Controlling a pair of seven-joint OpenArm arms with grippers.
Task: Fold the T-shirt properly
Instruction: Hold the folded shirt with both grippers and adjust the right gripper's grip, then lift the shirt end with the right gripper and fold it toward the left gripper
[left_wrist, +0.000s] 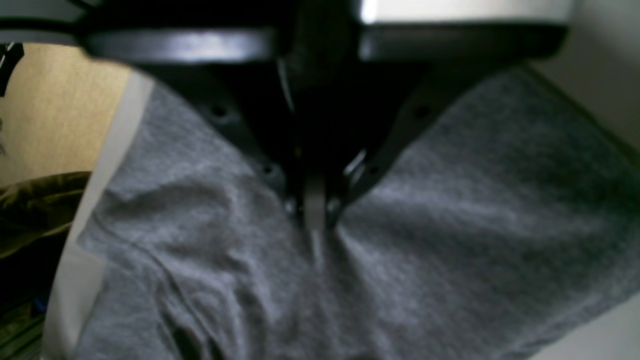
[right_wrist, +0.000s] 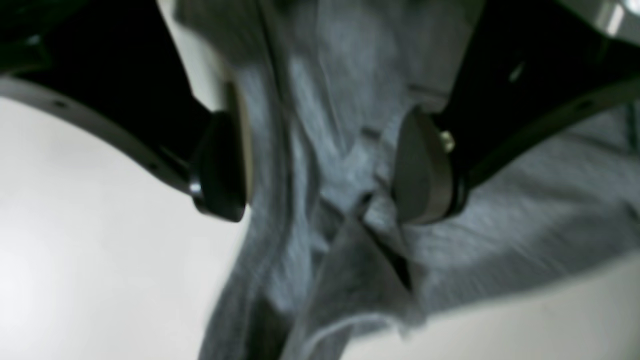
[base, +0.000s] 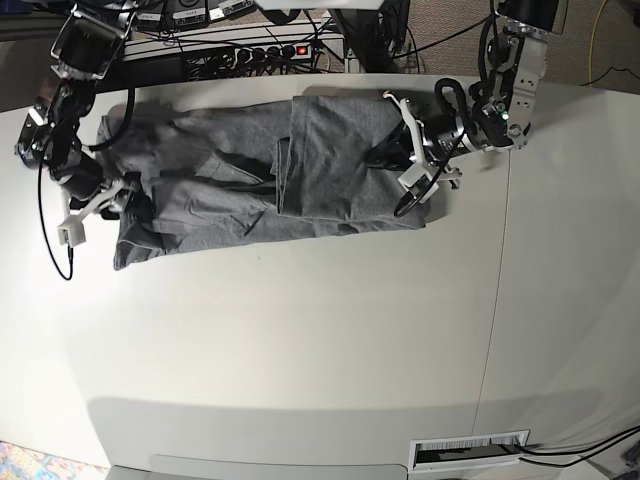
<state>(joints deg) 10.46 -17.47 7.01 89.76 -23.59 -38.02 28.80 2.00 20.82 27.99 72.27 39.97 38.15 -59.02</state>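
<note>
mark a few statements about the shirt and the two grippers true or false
1. The left gripper is shut on the T-shirt. True.
2. The right gripper is shut. False: its jaws stand wide apart with cloth between them.
3. The T-shirt hangs in the air. False: it lies on the white table.
4. One end of the T-shirt is folded over the rest. True.
5. A second garment lies on the table. False: only the grey T-shirt.
</note>
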